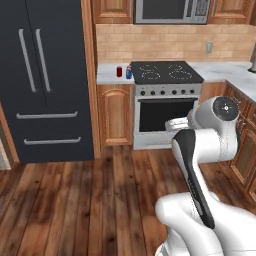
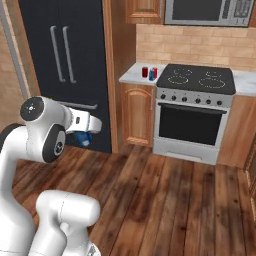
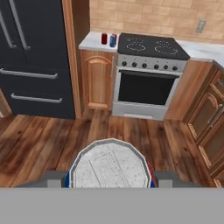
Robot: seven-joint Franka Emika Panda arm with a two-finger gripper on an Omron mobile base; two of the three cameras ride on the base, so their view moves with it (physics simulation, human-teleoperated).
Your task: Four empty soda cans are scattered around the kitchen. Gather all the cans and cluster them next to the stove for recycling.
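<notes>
Hand point(image 2: 86, 137) pinching 1 blue soda can point(image 3: 109, 165); its silver top sits between the fingertips in the hand view, over the wood floor point(image 1: 75, 200). 3 more cans on the surface point(image 1: 107, 75) at its right edge: blue can point(image 1: 129, 73) touching the stove point(image 1: 165, 72), red can point(image 1: 119, 71) and another just beside it. Fridge point(image 1: 45, 75) stands left of that.

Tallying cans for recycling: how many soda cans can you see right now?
4. A red can, a blue can and another stand side by side on the counter left of the stove. A fourth can sits in the gripper.
</notes>
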